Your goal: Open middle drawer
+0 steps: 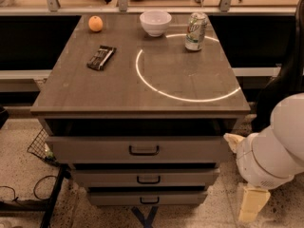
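The middle drawer (190, 176) is the second of three in the grey-taupe cabinet, with a small dark loop handle (148, 179). Its front sits between the taller top drawer (95, 149) and the lowest drawer (114, 198) and looks pushed in. My gripper (240, 174) is low at the cabinet's right front corner, beside the drawers and to the right of them. Its cream fingers (250, 204) are spread apart and hold nothing. It touches no handle.
On the cabinet top (118, 89) lie an orange (95, 23), a white bowl (155, 22), a green can (195, 31), a dark snack bar (101, 57) and a bright ring of light (185, 65). A wire basket (39, 146) and cables lie on the floor at the left.
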Available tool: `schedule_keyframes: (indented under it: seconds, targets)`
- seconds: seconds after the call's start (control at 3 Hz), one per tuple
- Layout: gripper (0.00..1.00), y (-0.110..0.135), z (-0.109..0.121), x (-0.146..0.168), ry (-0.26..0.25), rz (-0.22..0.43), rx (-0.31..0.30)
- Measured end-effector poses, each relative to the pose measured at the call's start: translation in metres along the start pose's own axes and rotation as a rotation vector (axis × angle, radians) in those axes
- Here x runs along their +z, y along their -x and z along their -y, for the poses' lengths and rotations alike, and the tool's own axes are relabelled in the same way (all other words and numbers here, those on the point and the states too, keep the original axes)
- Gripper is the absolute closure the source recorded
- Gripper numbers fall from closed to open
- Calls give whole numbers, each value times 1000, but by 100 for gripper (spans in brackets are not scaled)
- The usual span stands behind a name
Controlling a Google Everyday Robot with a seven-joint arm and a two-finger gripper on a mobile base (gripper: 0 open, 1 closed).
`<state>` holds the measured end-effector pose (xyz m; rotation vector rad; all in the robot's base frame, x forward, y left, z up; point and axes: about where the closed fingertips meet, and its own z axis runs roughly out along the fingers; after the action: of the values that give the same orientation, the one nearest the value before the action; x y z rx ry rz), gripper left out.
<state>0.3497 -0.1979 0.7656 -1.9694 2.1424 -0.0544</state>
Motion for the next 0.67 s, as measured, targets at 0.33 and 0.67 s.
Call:
schedule_keyframes:
  seconds: [0.33,0.67]
  targets:
    - [0,13,-7,10,-9,17,5]
    - [0,53,-38,57,-2,51,-22]
